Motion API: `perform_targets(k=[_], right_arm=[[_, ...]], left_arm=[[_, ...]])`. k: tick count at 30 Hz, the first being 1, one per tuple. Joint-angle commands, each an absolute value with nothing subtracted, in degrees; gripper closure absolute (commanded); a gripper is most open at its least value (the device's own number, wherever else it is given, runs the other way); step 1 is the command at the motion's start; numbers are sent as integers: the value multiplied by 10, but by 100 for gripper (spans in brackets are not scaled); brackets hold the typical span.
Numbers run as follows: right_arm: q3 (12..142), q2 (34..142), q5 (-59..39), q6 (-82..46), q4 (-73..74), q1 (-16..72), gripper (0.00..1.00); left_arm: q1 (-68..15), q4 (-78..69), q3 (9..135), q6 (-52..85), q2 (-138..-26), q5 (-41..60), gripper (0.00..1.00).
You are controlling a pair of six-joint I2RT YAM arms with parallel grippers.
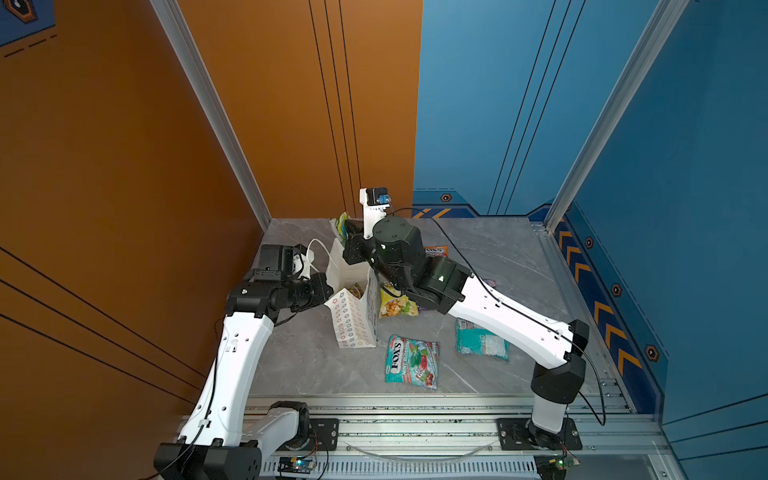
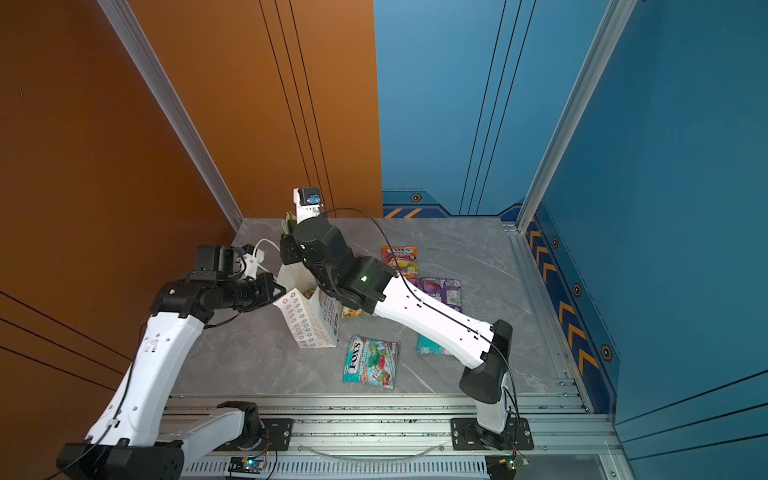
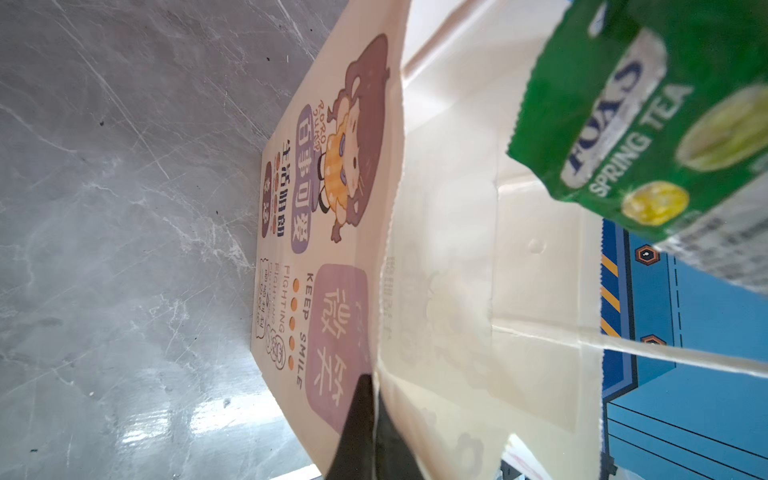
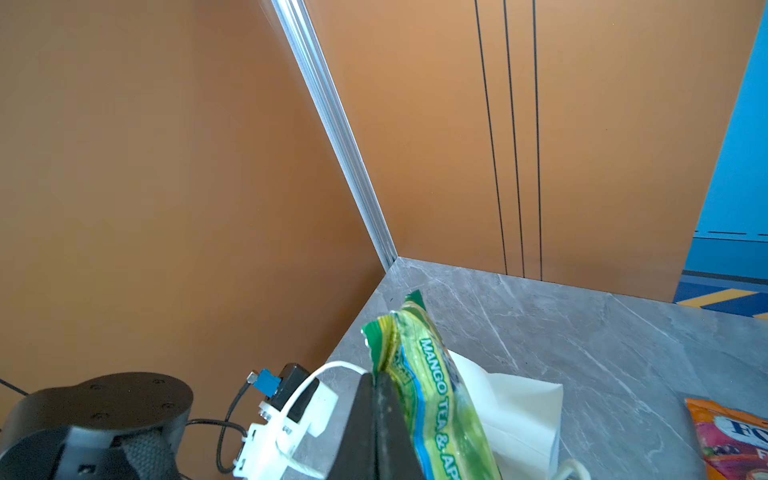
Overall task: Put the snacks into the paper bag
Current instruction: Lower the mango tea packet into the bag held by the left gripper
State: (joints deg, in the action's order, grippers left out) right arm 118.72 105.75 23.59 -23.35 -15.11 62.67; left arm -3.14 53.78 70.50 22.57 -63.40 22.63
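- Mint packet [image 1: 412, 362], teal packet [image 1: 482, 343] and yellow packet [image 1: 397, 302] lie on the table [image 1: 299, 357] nearest the base rail, outside the bag [image 1: 353, 307]. They are still to be packed; the right arm crosses high over them, but a low pull-back could sweep one toward the table edge.
- Bag stands upright at mid-table, mouth open, something already inside. Left gripper [image 3: 370, 419] is pressed together on the bag's rim, pinching the paper. If that pinch slips or tugs, the light bag could tip, or its mouth fold shut.
- Right gripper [image 4: 376, 415] is clamped on the green packet [image 4: 432, 395], holding it above the far side of the mouth. Only an edge is pinched and the film looks slick, so I judge it could slide out early.
- The packet hangs near the rim; released off-centre, it could catch the rim or the handle [image 1: 316, 249] and fall behind the bag.
- Orange packet [image 2: 400, 258] and purple packet [image 2: 442, 291] lie farther back, well clear.
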Motion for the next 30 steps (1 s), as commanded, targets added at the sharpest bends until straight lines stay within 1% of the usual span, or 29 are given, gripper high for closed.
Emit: perform_targets(k=[1,17,30], right_arm=[[1165,1021,264,-235,-109,622,100],[1062,970,276,-266,-130,618,100],[1033,969,301,-277,-152,603,100]], left_arm=[[-37,537,696,225,-626,217,96],[-37,536,697,223,-622,217,95],[-37,537,695,222,-621,219,95]])
